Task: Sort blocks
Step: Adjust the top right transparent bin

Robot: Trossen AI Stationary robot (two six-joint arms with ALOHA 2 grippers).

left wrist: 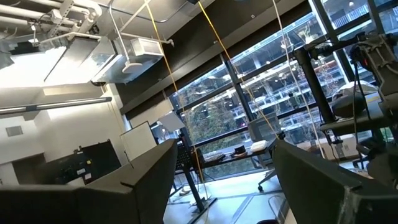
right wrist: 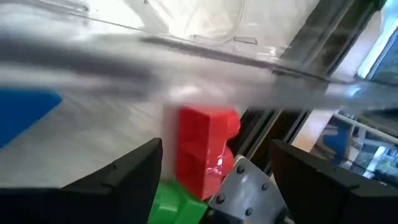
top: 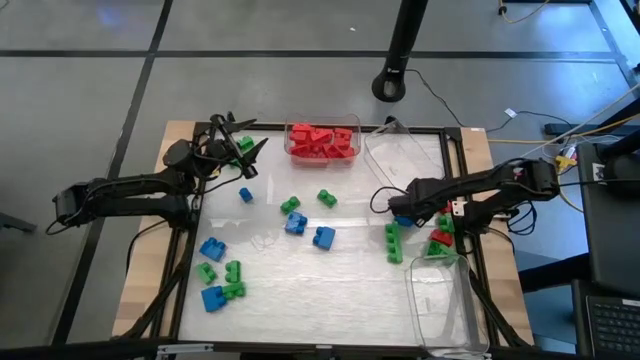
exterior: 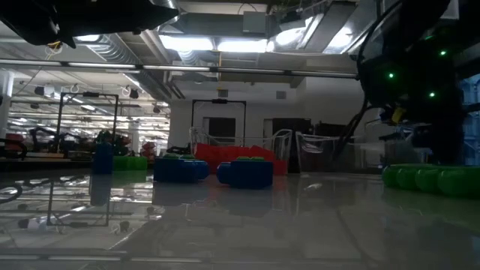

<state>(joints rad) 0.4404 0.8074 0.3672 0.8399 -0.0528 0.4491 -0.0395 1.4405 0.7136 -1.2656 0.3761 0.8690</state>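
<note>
High view shows the sort partly done: a clear rectangular plastic bin [top: 323,141] at the far edge of the tabletop [top: 300,290] already holds a heap of small red studded plastic bricks [top: 320,142], while green and blue studded bricks [top: 296,222] lie loose across the middle and near-left. Two more clear bins, one far right [top: 405,150] and one near right [top: 440,300], look empty. The right claw [top: 392,205] sits low by the right edge with its fingers spread, gripping nothing, just beside a red brick [right wrist: 205,152] and a green one [right wrist: 177,202]. The left claw [top: 245,150] is raised at the far-left corner, parted and empty. Clustered bricks near the right claw may crowd a clean pick.
</note>
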